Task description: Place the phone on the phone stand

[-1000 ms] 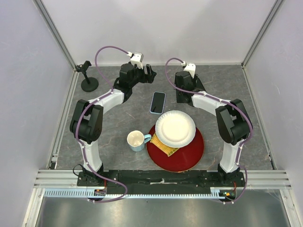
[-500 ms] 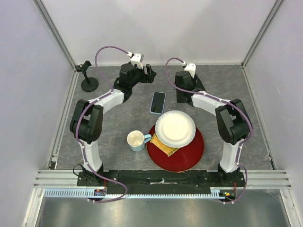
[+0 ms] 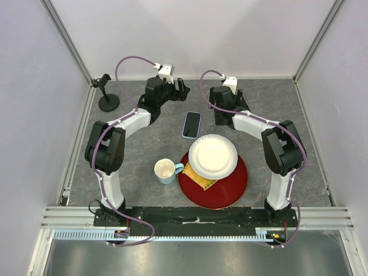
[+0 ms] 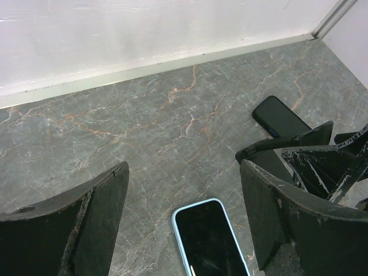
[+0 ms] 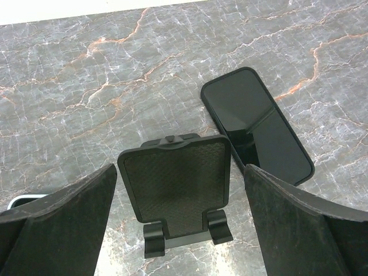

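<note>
The right end effector (image 5: 179, 171) hangs over the grey marbled table (image 5: 86, 69), its fingers spread wide. Between them stands the black phone stand (image 5: 172, 187) — textured plate tilted back — and a black phone (image 5: 256, 123) lies flat just beside it, toward the table's far edge.

**Both arms out, both grippers wide**

Seen from above, the left arm (image 3: 123, 123) and right arm (image 3: 260, 123) reach forward from their bases. Elbows bow outward, wrists angle in toward each other. The left gripper (image 4: 185, 172) has its fingers spread wide. The right gripper (image 5: 179, 172) is the same, tilted downward.
</note>
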You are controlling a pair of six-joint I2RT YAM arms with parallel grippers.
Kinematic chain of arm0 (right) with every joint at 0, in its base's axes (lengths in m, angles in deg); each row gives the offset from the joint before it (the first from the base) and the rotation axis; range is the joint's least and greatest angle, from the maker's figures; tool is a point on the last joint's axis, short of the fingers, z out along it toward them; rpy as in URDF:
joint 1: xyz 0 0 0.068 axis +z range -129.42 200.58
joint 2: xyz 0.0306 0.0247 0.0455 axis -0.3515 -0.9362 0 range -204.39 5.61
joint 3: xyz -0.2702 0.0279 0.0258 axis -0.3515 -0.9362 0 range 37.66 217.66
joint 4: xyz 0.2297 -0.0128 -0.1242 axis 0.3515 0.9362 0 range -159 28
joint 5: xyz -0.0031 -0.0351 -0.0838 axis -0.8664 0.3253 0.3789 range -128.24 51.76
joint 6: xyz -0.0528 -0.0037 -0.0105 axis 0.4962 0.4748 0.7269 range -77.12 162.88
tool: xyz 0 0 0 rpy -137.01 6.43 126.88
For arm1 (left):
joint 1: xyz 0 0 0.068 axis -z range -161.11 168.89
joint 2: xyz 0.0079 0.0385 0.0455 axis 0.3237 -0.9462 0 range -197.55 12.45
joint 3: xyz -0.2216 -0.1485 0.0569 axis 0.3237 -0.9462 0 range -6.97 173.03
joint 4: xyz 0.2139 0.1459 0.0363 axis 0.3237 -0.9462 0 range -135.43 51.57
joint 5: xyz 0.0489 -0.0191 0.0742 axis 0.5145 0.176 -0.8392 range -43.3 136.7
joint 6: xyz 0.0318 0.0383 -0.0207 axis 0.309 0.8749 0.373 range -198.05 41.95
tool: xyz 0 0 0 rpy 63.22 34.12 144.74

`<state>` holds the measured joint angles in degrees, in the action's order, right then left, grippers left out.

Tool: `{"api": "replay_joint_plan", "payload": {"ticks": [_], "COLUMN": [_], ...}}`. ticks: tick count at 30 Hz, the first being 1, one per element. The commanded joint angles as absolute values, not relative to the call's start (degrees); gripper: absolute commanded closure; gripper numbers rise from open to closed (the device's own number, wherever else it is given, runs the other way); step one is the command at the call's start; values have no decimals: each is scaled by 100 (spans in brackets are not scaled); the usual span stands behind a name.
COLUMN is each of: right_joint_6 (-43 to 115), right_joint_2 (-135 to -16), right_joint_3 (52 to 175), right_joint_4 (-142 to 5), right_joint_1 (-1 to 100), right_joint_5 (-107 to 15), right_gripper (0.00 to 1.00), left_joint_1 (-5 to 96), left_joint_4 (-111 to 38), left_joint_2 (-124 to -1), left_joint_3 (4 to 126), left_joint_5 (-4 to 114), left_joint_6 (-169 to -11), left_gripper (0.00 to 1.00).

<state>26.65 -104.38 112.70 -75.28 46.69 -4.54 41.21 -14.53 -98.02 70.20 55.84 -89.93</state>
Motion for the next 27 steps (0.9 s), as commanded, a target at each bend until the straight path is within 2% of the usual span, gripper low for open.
{"api": "replay_joint_plan", "payload": {"ticks": [1, 12, 19, 21, 24, 25, 27], "right_joint_6": [2776, 3119, 3373, 3304, 2148, 1326, 1011], "right_joint_2": [-10320, -9091, -9308, -9467, -9695, -9774, -9862], "right_joint_3": [11465, 10912, 11464, 11744, 12166, 12246, 12326], "right_joint_4": [-7735, -8112, -7893, -7649, -6921, -6656, -6557], "right_joint_1": [4703, 5037, 5923, 6039, 6101, 6110, 6145], "right_joint_5": [-422, 798, 1897, 1750, 1205, 1099, 461], "right_gripper": [2, 2, 2, 2, 2, 2, 2], "left_joint_1": [4130, 4077, 3876, 3796, 3656, 3577, 3506], "left_joint_4": [-1294, -1128, -776, -670, -512, -460, -398], "left_joint_2": [-9741, -9504, -9109, -8968, -8810, -8774, -8687], "left_joint_3": [7134, 6801, 6221, 5992, 5737, 5693, 5544], "left_joint_5": [5557, 4873, 3906, 3712, 3527, 3518, 3501], "left_joint_6": [-9106, -9158, -9509, -9633, -9870, -9923, -9958], "left_gripper": [16, 16, 16, 16, 16, 16, 16]}}
